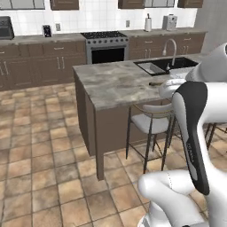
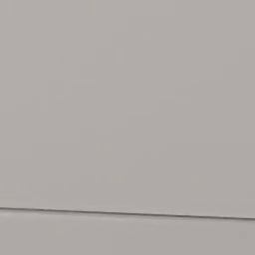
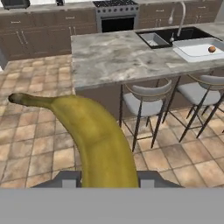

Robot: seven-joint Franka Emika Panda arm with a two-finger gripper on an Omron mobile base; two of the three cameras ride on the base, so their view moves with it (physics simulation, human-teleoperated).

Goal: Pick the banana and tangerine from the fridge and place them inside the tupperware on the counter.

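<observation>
- Banana [image 3: 103,140]: you have it pinched in the pincer [image 3: 109,179]; in the hand view it rises from between the dark fingertips, its thick yellow body curving up and left to a brownish stem tip over the tiled floor [image 3: 39,131].
- Your pincer is pressed against the banana on both sides, one fingertip [image 3: 70,179] at the fruit's left and the other at its right.
- Tangerine [image 3: 211,49]: it already lies inside the tupperware [image 3: 192,52], near that container's right end as the hand view shows it.
- The tupperware sits on the table [image 3: 118,57], at its right part, just beside the black sink [image 3: 168,37] and below the curved faucet [image 3: 179,17].
- In the left base view you see the table [image 1: 115,82] ahead, with the sink [image 1: 166,65] and faucet [image 1: 170,48] toward its far right corner; the white arm [image 1: 195,133] covers the right part, so you cannot make out the tupperware there.
- Two grey stools [image 3: 146,103] stand tucked under the table's near edge.
- A stove [image 1: 105,46] stands against the back wall, between dark brown cabinets [image 1: 40,62].
- The right base view gives you a flat grey surface [image 2: 124,99] crossed by one thin dark line low down; you cannot tell what it is.
</observation>
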